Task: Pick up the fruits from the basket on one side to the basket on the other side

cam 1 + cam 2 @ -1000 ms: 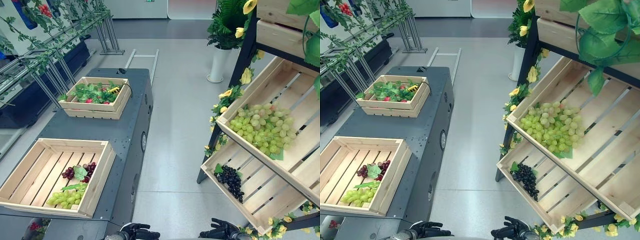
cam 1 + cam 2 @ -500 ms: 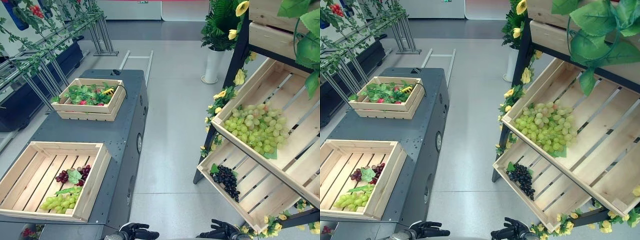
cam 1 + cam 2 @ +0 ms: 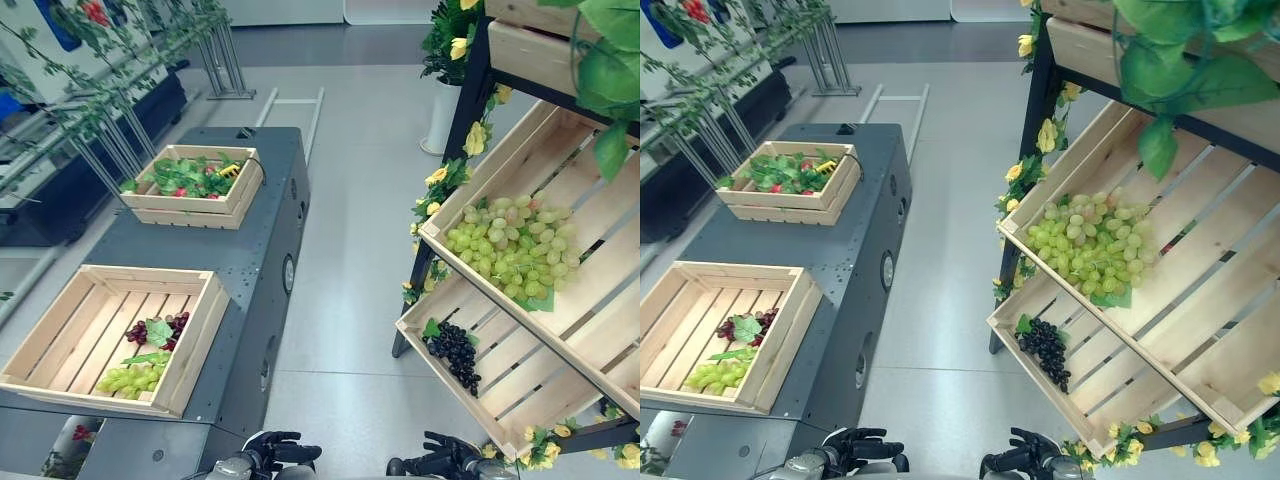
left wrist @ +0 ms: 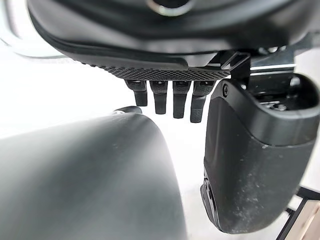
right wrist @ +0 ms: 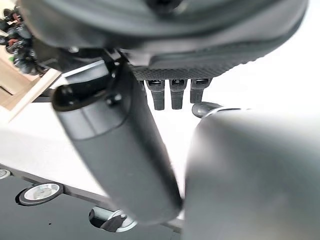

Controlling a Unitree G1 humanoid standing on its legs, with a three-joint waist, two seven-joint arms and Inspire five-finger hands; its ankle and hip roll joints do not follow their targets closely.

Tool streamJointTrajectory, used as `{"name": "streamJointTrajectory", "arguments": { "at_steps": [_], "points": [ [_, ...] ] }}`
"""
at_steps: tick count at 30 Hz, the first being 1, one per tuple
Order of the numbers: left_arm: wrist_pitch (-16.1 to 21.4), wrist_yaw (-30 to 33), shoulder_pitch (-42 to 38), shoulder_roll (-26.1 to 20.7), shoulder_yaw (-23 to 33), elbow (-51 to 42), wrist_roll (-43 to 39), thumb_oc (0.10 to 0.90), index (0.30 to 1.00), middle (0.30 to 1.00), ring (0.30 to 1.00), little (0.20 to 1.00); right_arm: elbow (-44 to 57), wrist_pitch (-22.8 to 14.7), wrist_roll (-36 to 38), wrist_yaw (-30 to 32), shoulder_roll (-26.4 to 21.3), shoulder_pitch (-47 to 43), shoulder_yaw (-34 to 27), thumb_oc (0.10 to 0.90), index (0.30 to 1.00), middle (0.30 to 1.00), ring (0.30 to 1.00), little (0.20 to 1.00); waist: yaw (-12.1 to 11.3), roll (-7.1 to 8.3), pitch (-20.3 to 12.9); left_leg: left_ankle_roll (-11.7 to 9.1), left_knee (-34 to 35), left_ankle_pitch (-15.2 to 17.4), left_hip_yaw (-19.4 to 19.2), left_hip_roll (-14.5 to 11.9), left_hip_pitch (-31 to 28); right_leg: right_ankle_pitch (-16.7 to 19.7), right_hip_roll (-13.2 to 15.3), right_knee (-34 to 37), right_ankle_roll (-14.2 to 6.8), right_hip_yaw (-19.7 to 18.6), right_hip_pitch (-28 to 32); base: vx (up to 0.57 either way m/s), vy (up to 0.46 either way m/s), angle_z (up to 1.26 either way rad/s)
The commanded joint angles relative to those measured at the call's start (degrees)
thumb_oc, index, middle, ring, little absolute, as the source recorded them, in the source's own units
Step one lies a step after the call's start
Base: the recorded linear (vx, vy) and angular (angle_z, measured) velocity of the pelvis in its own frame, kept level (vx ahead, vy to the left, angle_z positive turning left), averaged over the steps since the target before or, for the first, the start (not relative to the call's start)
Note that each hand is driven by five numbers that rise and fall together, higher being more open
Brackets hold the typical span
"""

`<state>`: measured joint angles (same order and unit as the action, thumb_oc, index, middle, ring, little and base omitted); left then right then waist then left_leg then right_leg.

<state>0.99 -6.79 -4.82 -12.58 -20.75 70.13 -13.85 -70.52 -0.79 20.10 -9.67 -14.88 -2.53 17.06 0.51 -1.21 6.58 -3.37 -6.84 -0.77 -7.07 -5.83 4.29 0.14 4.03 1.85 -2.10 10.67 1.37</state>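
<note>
Both dark robot hands sit low at six o'clock, the left hand (image 3: 272,452) and right hand (image 3: 440,462) each with fingers relaxed and straight, holding nothing. At eight o'clock, an open pale wooden crate (image 3: 60,322) on the dark grey cart (image 3: 245,260) holds a green grape bunch (image 3: 132,378) and a small dark red grape bunch (image 3: 160,330). At three o'clock, the slanted wooden shelf crate (image 3: 560,190) carries a big heap of green grapes (image 3: 508,250); the lower slatted shelf crate (image 3: 500,375) below it holds a black grape bunch (image 3: 455,352).
</note>
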Motion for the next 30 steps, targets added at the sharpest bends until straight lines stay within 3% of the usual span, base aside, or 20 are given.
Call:
{"name": "streamJointTrajectory", "arguments": {
  "at_steps": [1,4,6,7,9,13,16,17,22,26,27,30],
  "points": [
    [-0.02,1.68,-2.36,1.04,1.82,0.71,-1.61,0.800,0.900,0.900,0.900,0.900,-1.39,-0.88,-3.38,-2.54,0.67,-1.62,1.22,0.800,0.900,0.900,0.900,0.900,-0.16,1.96,1.34,-0.35,10.25,-10.04,-0.43,-2.28,3.06,-0.41,-4.65,1.47,1.08,-0.75,3.54,0.17,0.140,0.30],
    [-0.30,1.95,-2.13,1.58,2.44,1.39,-2.28,0.800,0.900,0.900,0.900,0.900,-1.09,-0.86,-3.40,-2.70,0.36,-0.88,1.07,0.800,0.900,0.900,0.900,0.900,0.68,1.76,1.12,-1.90,11.79,-10.83,-3.91,-4.40,2.58,-0.97,-3.92,2.00,0.59,1.54,4.89,0.17,0.160,0.21],
    [-1.14,1.00,-2.42,1.98,2.68,1.89,-0.61,0.800,0.900,0.900,0.900,0.900,-1.70,-1.41,-1.78,-2.14,0.52,-0.12,0.27,0.800,0.900,0.900,0.900,0.900,1.63,1.03,1.06,-2.97,11.56,-12.29,-10.69,-5.76,2.12,-1.58,-3.36,1.49,0.51,5.02,5.72,0.18,0.253,0.32],
    [-1.30,0.38,-2.48,2.11,2.64,2.10,0.17,0.800,0.900,0.900,0.900,0.900,-2.04,-1.73,-1.26,-1.78,0.65,0.17,0.02,0.800,0.900,0.900,0.900,0.900,2.02,0.83,1.00,-3.30,11.28,-12.11,-14.04,-5.95,1.41,-2.05,-2.84,0.92,0.28,6.80,6.05,0.17,0.306,0.73],
    [-2.17,-0.18,-2.03,2.68,2.42,2.39,-0.30,0.800,0.900,0.900,0.900,0.900,-2.66,-2.54,-0.99,-0.56,1.18,0.65,-0.48,0.800,0.900,0.900,0.900,0.900,1.88,0.36,0.77,-2.41,11.25,-10.00,-15.83,-4.83,0.51,-3.08,-1.47,-1.09,-0.17,8.46,6.07,0.20,0.381,0.87],
    [-1.26,-0.23,-0.45,3.10,3.34,2.21,0.41,0.800,0.900,0.900,0.900,0.900,-3.02,-3.87,0.10,-0.42,1.79,0.97,-1.83,0.800,0.900,0.900,0.900,0.900,0.45,0.74,-0.08,-0.35,11.27,-6.96,-13.87,-1.97,-1.34,-4.13,0.74,-2.51,-1.72,8.96,7.24,0.22,0.374,0.27],
    [-2.22,-0.96,-0.26,2.23,2.51,1.54,1.50,0.800,0.900,0.900,0.900,0.900,-2.14,-5.83,-0.41,-0.19,2.34,0.92,-2.96,0.800,0.900,0.900,0.900,0.900,-0.35,0.97,-0.60,2.07,11.71,-4.49,-12.10,0.49,-3.30,-6.47,3.67,-9.18,-3.78,9.60,5.98,0.21,0.445,0.05],
    [-2.65,-0.76,-0.69,1.95,1.84,1.29,1.70,0.800,0.900,0.900,0.900,0.900,-1.25,-6.39,0.66,0.11,2.29,0.35,-3.32,0.800,0.900,0.900,0.900,0.900,-0.35,1.09,-0.44,3.25,11.84,-3.71,-11.46,1.57,-3.56,-5.31,5.26,-15.18,-5.07,9.10,3.80,0.13,0.353,0.17],
    [-3.21,1.03,-2.44,0.90,0.63,0.97,-0.66,0.800,0.900,0.900,0.900,0.900,0.91,-7.93,0.52,-0.45,1.45,-1.01,-2.83,0.800,0.900,0.900,0.900,0.900,-0.41,0.95,0.45,5.46,11.84,-1.81,-8.93,4.17,-4.10,-2.08,6.92,-27.02,-5.63,5.39,-3.20,0.07,0.249,0.35],
    [-4.90,0.47,-3.49,0.54,0.52,0.84,-0.76,0.800,0.900,0.900,0.900,0.900,2.24,-9.34,4.27,-1.38,0.92,-2.20,-2.31,0.800,0.900,0.900,0.900,0.900,-0.88,0.27,1.08,5.03,11.84,-2.63,-4.95,4.84,-4.75,0.80,5.44,-15.95,-3.86,3.87,-5.37,0.05,0.009,0.52],
    [-4.70,-0.52,-3.60,0.33,0.27,0.96,0.01,0.800,0.900,0.900,0.900,0.900,2.48,-10.01,5.93,-1.61,0.85,-2.47,-2.23,0.800,0.900,0.900,0.900,0.900,-0.89,0.71,1.10,5.03,11.73,-2.21,-4.23,5.49,-4.69,3.94,6.13,-9.97,-4.44,2.45,-6.26,0.02,-0.098,0.70],
    [-3.52,-2.72,-2.89,-0.55,0.09,1.14,1.37,0.800,0.900,0.900,0.900,0.900,2.80,-10.21,7.65,-1.70,0.91,-3.03,-2.97,0.800,0.900,0.900,0.900,0.900,-0.57,2.14,1.06,5.71,11.43,0.09,-2.66,6.97,-5.06,12.34,7.88,-0.51,-6.93,-1.37,-9.07,0.14,-0.096,0.67]
  ]
}}
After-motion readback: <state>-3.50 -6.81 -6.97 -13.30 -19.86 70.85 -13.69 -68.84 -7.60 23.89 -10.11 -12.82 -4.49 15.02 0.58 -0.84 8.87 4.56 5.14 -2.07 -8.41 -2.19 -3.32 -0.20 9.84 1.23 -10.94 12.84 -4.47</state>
